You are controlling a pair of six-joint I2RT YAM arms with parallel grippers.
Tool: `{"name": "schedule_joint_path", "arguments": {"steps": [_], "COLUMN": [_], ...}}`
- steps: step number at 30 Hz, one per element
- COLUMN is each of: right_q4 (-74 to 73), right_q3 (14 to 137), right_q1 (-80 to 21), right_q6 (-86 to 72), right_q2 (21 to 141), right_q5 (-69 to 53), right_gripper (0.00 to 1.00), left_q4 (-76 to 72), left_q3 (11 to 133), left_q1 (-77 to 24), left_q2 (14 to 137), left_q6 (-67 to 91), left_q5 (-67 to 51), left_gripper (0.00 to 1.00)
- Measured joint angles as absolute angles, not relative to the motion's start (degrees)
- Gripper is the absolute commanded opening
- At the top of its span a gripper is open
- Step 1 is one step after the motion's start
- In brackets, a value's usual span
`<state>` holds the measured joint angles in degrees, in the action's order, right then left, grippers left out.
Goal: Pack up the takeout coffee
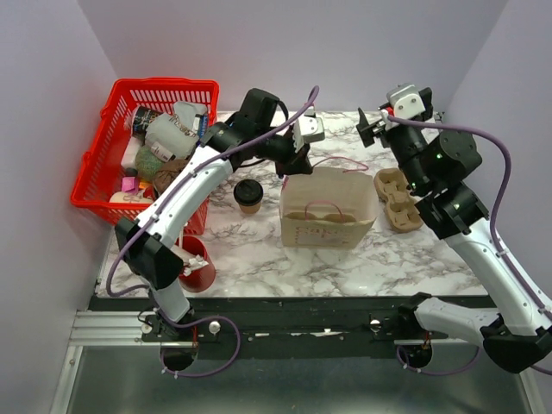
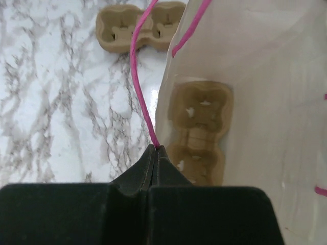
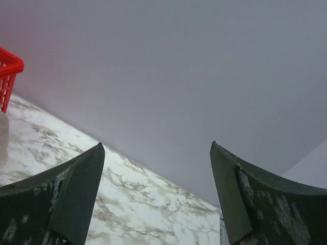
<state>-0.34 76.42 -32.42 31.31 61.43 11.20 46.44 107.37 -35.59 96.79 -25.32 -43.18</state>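
The takeout coffee, a small kraft cup with a black lid, stands on the marble table left of the open paper bag. My left gripper is at the bag's back left rim, shut on its pink handle cord; in the left wrist view the fingertips pinch the cord. A pulp carrier lies inside the bag. My right gripper is raised at the back right, open and empty, facing the wall.
A second pulp carrier lies right of the bag, also in the left wrist view. A red basket of items stands at the back left. A red cup stands near the front left edge.
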Motion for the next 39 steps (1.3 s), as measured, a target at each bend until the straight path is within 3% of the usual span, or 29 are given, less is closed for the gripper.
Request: {"name": "schedule_joint_path", "arguments": {"steps": [3, 4, 6, 7, 13, 19, 26, 31, 39], "right_q4": [-2.6, -3.4, -4.9, -5.8, -9.8, -16.6, -23.9, -27.7, -30.3], "right_q3": [76.5, 76.5, 76.5, 76.5, 77.1, 84.2, 89.9, 90.8, 90.8], "right_q1": [-31.7, -31.4, -30.9, -30.5, -28.9, -24.2, -20.0, -19.3, -18.6], "right_q6": [30.6, 30.2, 29.2, 28.8, 27.2, 24.9, 22.3, 22.3, 22.1], "right_q2": [62.3, 62.8, 63.7, 64.2, 65.8, 69.8, 74.3, 75.7, 75.7], "right_q5": [11.0, 11.0, 10.8, 10.7, 8.9, 0.9, -10.3, -14.8, -19.2], "right_gripper": [0.93, 0.93, 0.94, 0.94, 1.00, 1.00, 0.99, 0.99, 0.98], "left_q4": [46.7, 46.7, 46.7, 46.7, 44.4, 43.9, 56.6, 69.8, 74.8], "left_q3": [106.6, 106.6, 106.7, 106.7, 106.8, 109.1, 109.2, 111.9, 111.1], "left_q1": [-34.8, -34.7, -34.5, -34.3, -33.0, -30.4, -25.1, -23.4, -23.2], "left_q2": [99.6, 100.5, 102.1, 102.8, 100.9, 92.7, 83.0, 90.0, 100.7], "left_q6": [-23.3, -22.8, -21.9, -21.2, -16.6, -16.5, -37.7, -57.7, -78.6], "left_q5": [-43.6, -43.7, -44.0, -43.9, -40.6, -36.1, -36.2, -35.2, -27.8], "left_gripper": [0.20, 0.37, 0.48, 0.59, 0.87, 0.93, 0.90, 0.86, 0.84]}}
